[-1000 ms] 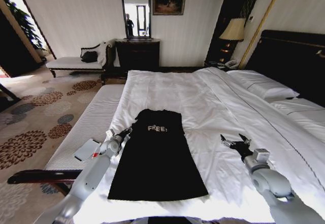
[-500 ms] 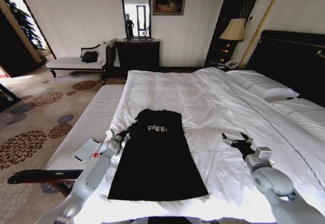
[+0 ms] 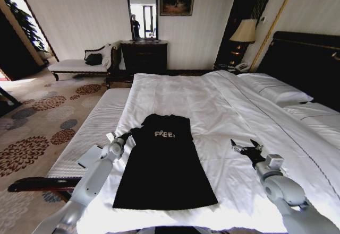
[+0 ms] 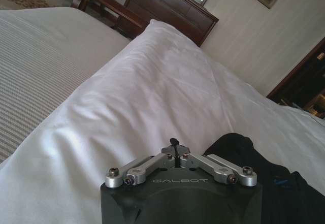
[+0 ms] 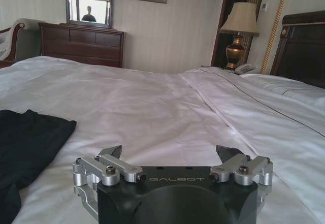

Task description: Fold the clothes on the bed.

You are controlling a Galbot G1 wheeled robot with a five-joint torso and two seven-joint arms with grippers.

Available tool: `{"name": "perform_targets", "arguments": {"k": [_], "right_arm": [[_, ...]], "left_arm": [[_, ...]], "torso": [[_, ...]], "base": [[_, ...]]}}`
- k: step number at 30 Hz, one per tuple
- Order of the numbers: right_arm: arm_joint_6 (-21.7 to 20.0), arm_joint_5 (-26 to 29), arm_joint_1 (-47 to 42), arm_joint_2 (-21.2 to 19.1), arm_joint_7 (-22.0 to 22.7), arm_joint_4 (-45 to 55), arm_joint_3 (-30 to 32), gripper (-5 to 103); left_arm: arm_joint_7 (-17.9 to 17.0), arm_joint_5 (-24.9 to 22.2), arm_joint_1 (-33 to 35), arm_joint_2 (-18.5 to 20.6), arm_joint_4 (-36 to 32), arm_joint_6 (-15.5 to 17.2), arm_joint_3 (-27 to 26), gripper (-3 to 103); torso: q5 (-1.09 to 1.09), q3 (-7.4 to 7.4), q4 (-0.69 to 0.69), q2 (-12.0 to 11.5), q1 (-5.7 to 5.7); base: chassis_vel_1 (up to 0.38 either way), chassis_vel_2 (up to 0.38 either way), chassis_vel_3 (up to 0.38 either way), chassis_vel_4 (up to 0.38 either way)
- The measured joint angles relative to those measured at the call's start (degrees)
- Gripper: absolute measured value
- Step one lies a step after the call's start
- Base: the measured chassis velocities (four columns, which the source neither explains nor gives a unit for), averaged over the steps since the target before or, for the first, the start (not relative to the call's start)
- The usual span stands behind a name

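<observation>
So the black T-shirt (image 3: pixel 163 165) is lying flat on the white bed (image 3: pixel 223 112), not yet folded, its body spread out at full width, with the white "FREE!" lettering (image 3: pixel 164 133) facing up near the end that points away from the robot. The shirt sits on the part of the bed closest to the robot, well apart from the pillows (image 3: pixel 276 92) stacked by the dark headboard (image 3: pixel 308 64). The left tool (image 3: pixel 127 135) is right at the shirt's left edge, up near the lettered end, and in the left wrist view its fingers (image 4: pixel 175 144) are pressed together into a single tip; I honestly can't tell whether there's any cloth caught in there, since the black fabric (image 4: pixel 254 173) lies just beside the tip on the white duvet (image 4: pixel 152 92) rather than clearly in it. The right tool (image 3: pixel 246 148) hovers over bare white sheet off to the shirt's right side, well apart from it, with its fingers (image 5: pixel 112 151) spread wide and nothing between them. From the right wrist view you can see a corner of the shirt (image 5: pixel 30 132) off to one side of that tool. A striped bench (image 3: pixel 90 133) runs along the bed's left side, next to the left arm.
</observation>
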Motion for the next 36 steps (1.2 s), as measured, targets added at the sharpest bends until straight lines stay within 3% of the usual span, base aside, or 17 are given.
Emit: {"name": "perform_targets", "arguments": {"k": [14, 29, 36], "right_arm": [[0.0, -0.5, 0.0, 0.4, -0.3, -0.2, -0.9, 100], [0.2, -0.5, -1.6, 0.7, -0.6, 0.0, 0.3, 100], [0.2, -0.5, -1.3, 0.9, -0.5, -0.1, 0.1, 100]], "left_arm": [[0.5, -1.2, 2.1, 3.1, -2.0, -0.2, -1.9, 0], [1.4, -4.1, -6.2, 4.2, 6.8, -0.2, 0.2, 0], [1.4, -5.6, -7.0, 5.5, 7.2, -0.1, 0.1, 0]], "torso": [[0.00, 0.00, 0.01, 0.0, 0.00], [0.00, 0.00, 0.01, 0.0, 0.00], [0.00, 0.00, 0.00, 0.0, 0.00]], "base": [[0.000, 0.000, 0.000, 0.000], [0.000, 0.000, 0.000, 0.000], [0.000, 0.000, 0.000, 0.000]]}}
